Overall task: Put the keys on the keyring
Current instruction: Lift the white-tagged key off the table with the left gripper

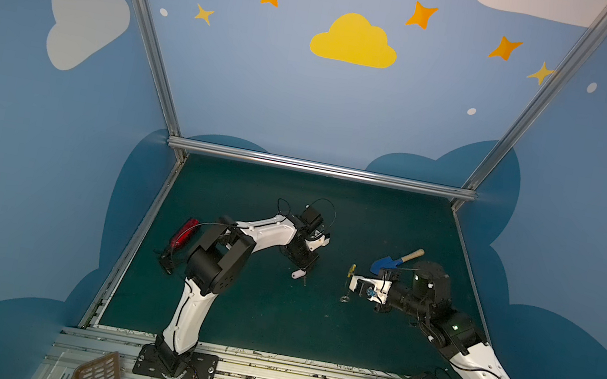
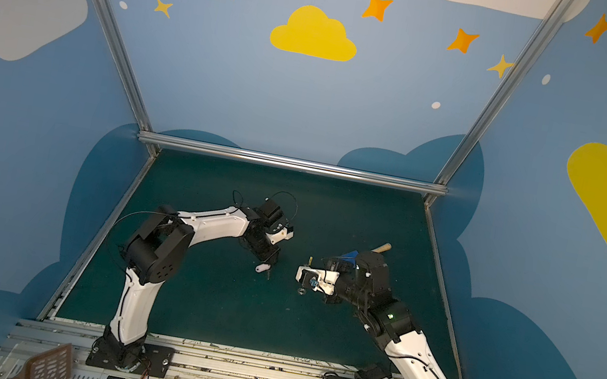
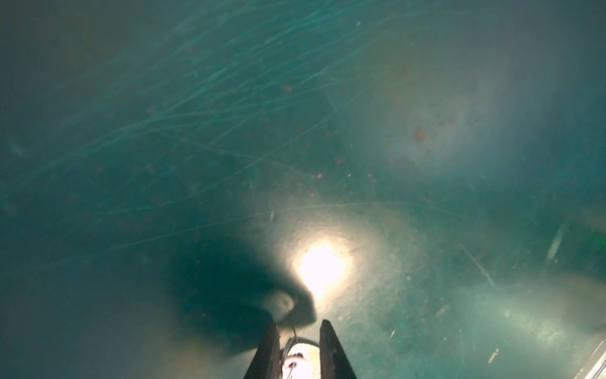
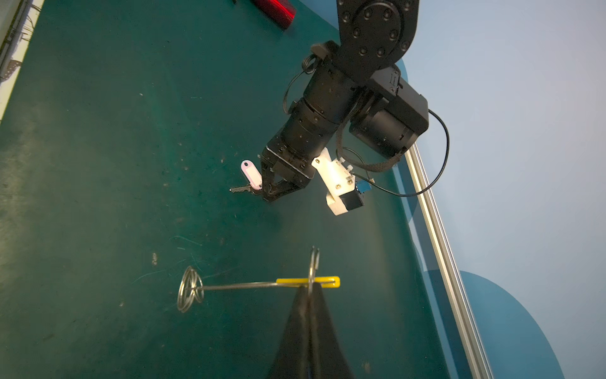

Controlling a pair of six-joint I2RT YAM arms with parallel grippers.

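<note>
the task is sitting at an early stage: the keys [image 4: 251,174] are not yet hanging on the keyring [image 4: 246,285], and bare desk [image 1: 270,319] is showing between the two.

left of centre in both top views, the left gripper [image 3: 299,323] is pointing down at the desk with the white tag and silver key right at its tips. its fingers [image 3: 331,347] are showing a small gap in the left wrist view, with the tag and its tiny loop glowing between them at the bottom edge. i cannot tell whether they are pinching that loop.

right of centre, the right gripper [image 4: 311,290] is holding the keyring on edge, fingers pressed together on the thin silver ring.

what is remaining, in my judgement, is bringing the key's loop across and threading it onto the hoop.

the right wrist view is giving the most: the keyring edge-on in the lower middle, a yellow-handled wire tool beyond it, and the keys mid-frame. the left wrist view is showing mostly glare and scratched desk. only the top views are showing the blue toy shovel [image 1: 385,264] behind the right arm.
</note>
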